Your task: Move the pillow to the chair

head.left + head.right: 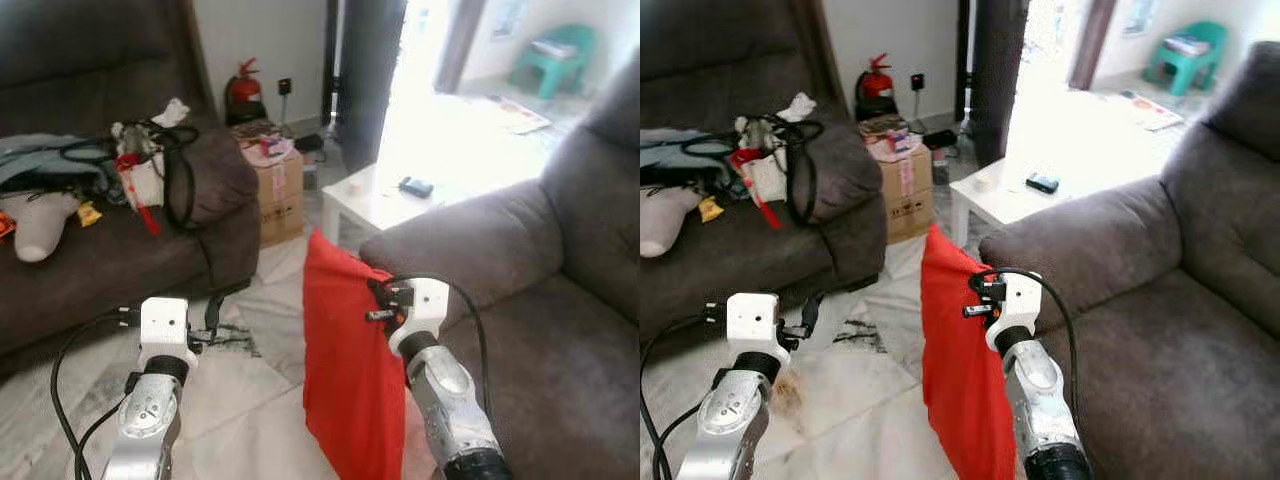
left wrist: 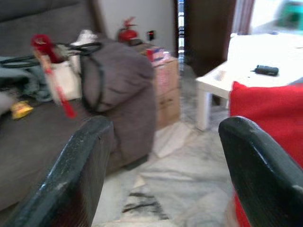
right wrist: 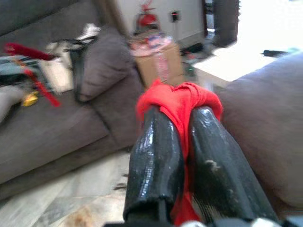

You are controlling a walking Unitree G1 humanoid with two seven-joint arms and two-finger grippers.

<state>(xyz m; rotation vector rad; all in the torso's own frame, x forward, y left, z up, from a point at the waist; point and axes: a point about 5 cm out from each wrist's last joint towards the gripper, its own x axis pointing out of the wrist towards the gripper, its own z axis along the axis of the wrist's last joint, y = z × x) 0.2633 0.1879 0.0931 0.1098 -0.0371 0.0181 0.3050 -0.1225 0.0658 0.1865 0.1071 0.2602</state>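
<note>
A red pillow (image 1: 345, 370) hangs upright over the floor, right beside the arm of the grey armchair (image 1: 520, 300). My right gripper (image 3: 182, 142) is shut on the pillow's upper edge, with red cloth (image 3: 180, 101) pinched between its two black fingers. In the head views the right wrist (image 1: 415, 305) sits against the pillow's top right side. My left gripper (image 2: 163, 165) is open with nothing between its fingers, held low over the marble floor to the pillow's left. Its wrist (image 1: 163, 335) shows at lower left.
A dark sofa (image 1: 100, 250) on the left carries a bag (image 1: 160, 165), clothes and clutter. A cardboard box (image 1: 278, 190) and a red fire extinguisher (image 1: 243, 92) stand behind. A white low table (image 1: 385, 200) with a dark device (image 1: 415, 186) is beyond the armchair's arm.
</note>
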